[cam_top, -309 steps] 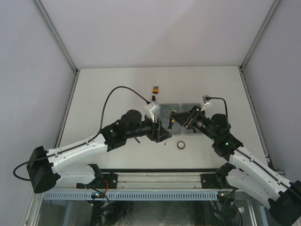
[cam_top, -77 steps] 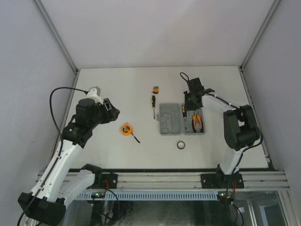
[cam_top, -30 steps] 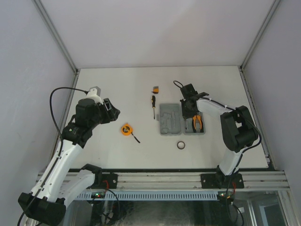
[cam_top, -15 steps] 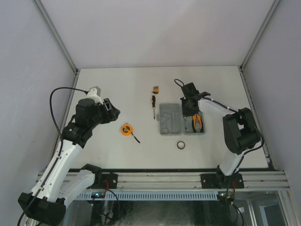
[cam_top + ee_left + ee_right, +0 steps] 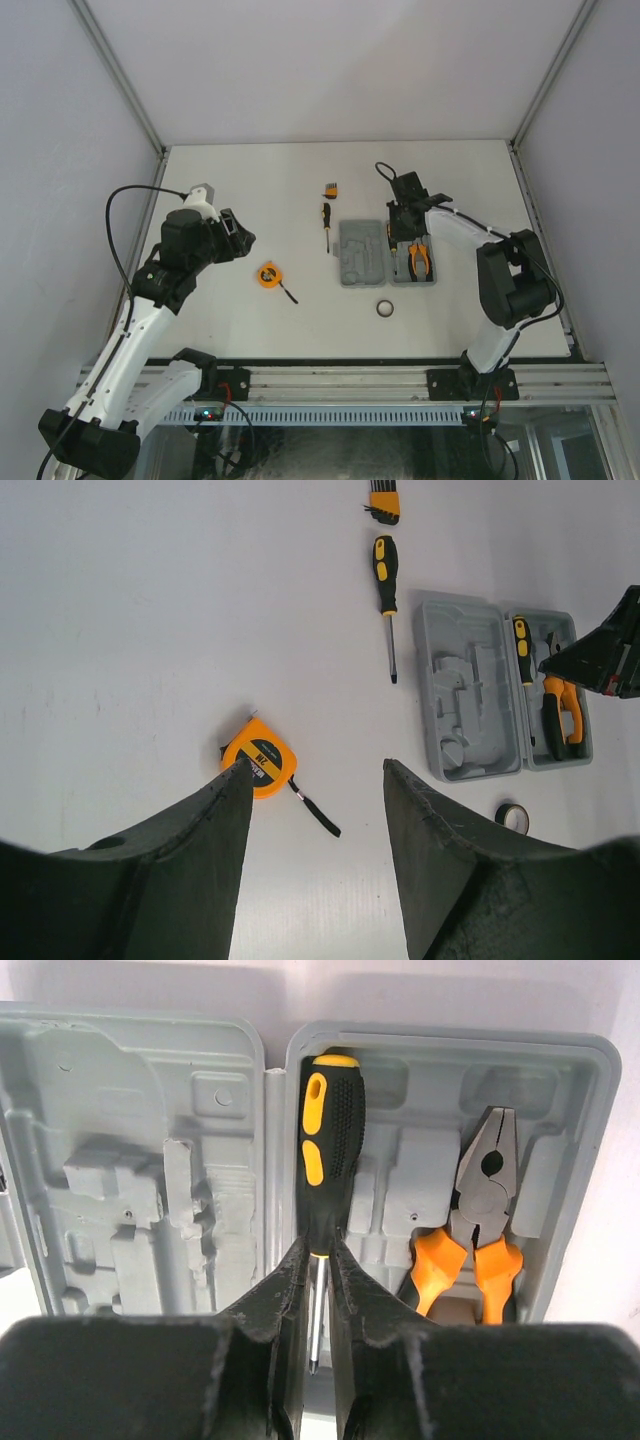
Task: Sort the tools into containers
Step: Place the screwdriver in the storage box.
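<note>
Orange tape measure (image 5: 258, 770) sits on the surface (image 5: 120, 630) under the left fingers (image 5: 200, 840), which are spread apart. Rightward, the right fingers (image 5: 270, 1330) are just above a screwdriver (image 5: 330, 1140) in the grey case (image 5: 140, 1080), beside the pliers (image 5: 480, 1230). The right wrist view best shows that seating. The left wrist view shows a second screwdriver (image 5: 385, 570) lying loose.

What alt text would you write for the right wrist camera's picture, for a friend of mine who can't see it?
The right gripper has its two dark fingers just above the metal shaft of a black-and-yellow screwdriver lying in the right half of an open grey tool case. Orange-handled pliers lie in a recess further right.
</note>
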{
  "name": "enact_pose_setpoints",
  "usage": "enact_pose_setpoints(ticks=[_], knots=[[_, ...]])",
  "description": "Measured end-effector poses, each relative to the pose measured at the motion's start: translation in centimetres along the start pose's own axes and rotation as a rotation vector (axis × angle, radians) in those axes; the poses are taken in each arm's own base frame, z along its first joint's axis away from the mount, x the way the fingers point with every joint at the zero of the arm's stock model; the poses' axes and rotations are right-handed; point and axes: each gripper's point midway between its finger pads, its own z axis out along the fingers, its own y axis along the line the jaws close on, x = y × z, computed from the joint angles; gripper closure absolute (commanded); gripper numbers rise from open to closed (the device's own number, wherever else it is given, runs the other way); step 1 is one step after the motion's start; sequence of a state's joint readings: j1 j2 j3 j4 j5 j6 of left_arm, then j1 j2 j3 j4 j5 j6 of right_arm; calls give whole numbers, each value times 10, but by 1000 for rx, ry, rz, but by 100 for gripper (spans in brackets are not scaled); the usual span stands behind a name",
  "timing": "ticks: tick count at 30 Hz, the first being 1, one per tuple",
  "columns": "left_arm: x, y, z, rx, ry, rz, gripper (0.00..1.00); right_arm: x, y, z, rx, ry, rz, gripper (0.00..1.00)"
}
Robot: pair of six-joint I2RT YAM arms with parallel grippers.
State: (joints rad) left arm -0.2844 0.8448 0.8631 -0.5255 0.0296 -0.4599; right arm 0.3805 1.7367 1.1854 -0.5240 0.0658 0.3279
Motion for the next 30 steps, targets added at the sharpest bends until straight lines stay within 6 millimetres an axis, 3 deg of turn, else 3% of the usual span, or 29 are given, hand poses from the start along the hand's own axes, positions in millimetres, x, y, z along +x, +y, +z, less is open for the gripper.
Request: enact_pose_setpoints(ticks=[10, 30], knots=[[0, 1, 0, -2, 0, -1, 41, 11, 0, 17, -5, 50, 2, 90], [0, 1, 1, -5, 2, -3, 41, 10, 0, 23, 13, 77, -6, 95]])
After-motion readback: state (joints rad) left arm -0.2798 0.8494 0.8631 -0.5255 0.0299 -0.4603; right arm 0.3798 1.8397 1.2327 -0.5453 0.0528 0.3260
